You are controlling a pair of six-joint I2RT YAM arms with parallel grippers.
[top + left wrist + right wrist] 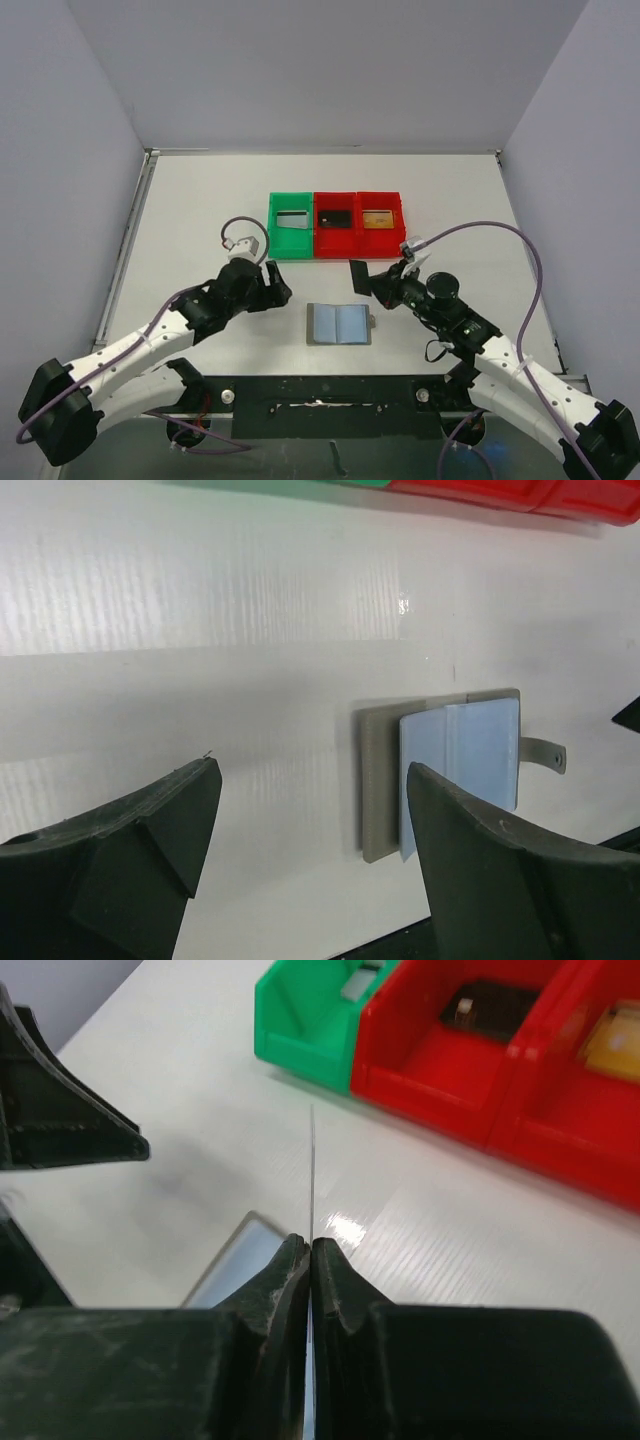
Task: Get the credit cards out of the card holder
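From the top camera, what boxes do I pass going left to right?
green bin with a silvery card → middle red bin with a black card → last red bin with a golden card

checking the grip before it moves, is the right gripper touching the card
Touching. The right wrist view shows the right gripper shut on a thin card, seen edge-on and clamped between its fingertips.
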